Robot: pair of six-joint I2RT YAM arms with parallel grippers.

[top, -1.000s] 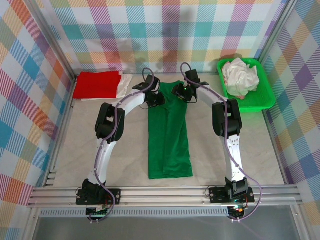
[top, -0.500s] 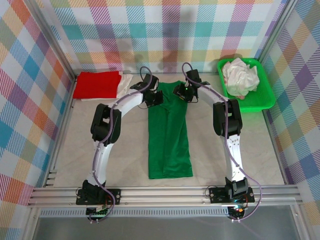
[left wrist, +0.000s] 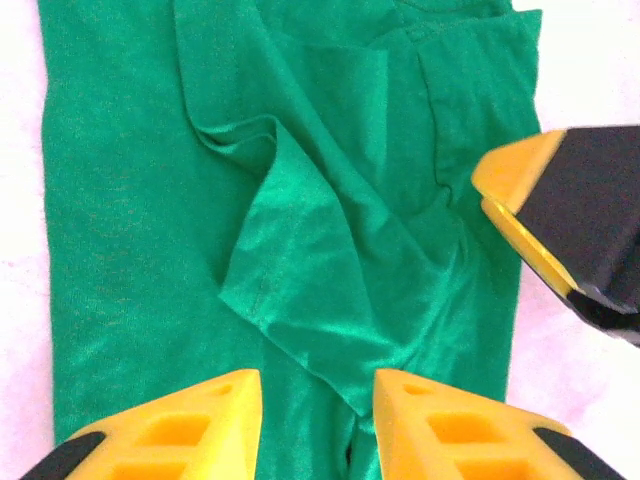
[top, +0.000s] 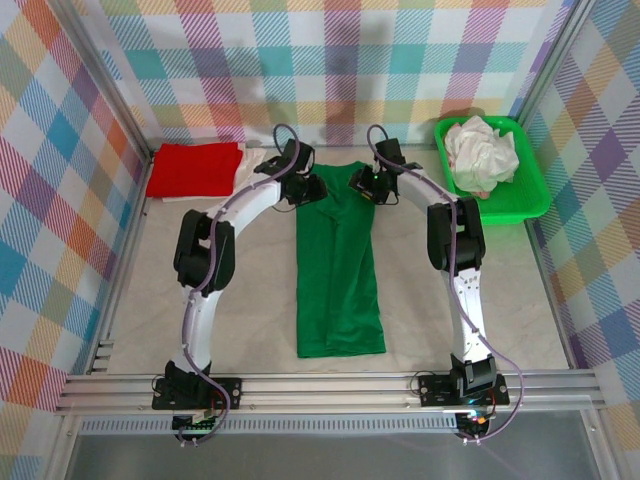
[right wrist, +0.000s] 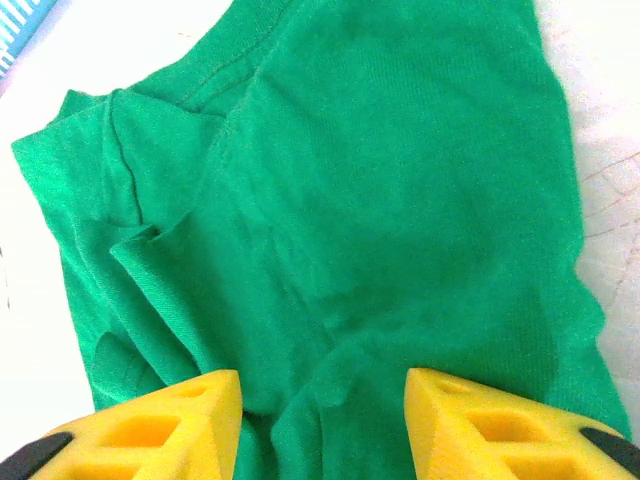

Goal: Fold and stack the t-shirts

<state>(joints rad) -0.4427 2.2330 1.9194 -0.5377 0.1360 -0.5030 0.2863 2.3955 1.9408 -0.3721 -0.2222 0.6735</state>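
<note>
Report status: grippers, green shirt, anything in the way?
Left gripper and right gripper open, above far end of dark green t-shirt. Shirt folded into a long strip, lying flat. Rumpled sleeve flap ahead of left gripper; red t-shirt folded, back left.

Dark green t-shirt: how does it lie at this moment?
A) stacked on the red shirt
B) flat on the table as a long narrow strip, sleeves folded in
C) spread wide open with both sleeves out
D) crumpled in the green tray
B: the top view shows the dark green t-shirt lying flat on the table as a long narrow strip between the two arms, with no sleeve sticking out.
</note>
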